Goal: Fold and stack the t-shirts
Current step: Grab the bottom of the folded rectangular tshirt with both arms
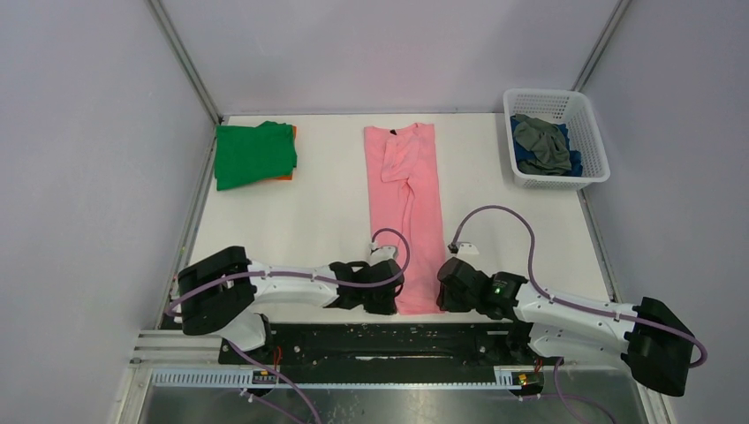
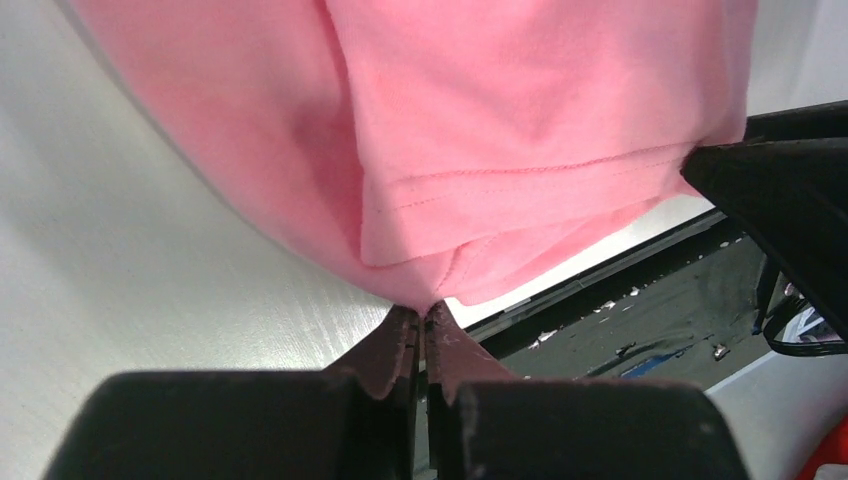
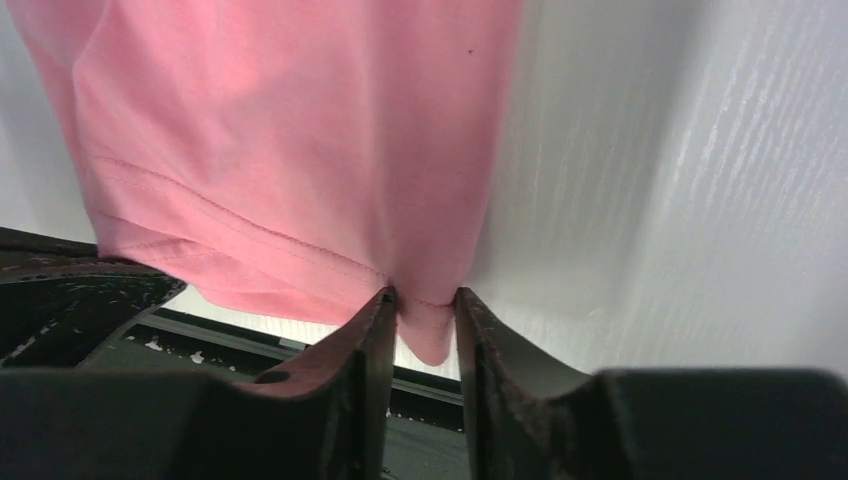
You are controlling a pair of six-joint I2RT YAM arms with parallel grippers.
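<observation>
Two near hem corners of the pink t-shirt (image 1: 415,203), lying lengthwise on the worktop (image 1: 327,203), are being taken: the left gripper (image 2: 425,312) is pinching one tight; the right gripper (image 3: 422,298) is straddling the other narrowly, hold uncertain. Drawing both evenly toward the near edge is looking wisest.

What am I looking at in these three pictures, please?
This is a robot: a left arm and a right arm bolted at the near edge of a white table. The wide picture looks down from above and behind them. The other two come from a camera on each wrist, with its own black fingers at the bottom. A pink t-shirt lies flat in the middle. A folded green t-shirt sits over orange cloth at far left. A white basket at far right holds a grey t-shirt and blue cloth. The left gripper is shut on one near corner of the pink t-shirt. The right gripper has the other corner between its jaws; whether it is pinched I cannot tell.
</observation>
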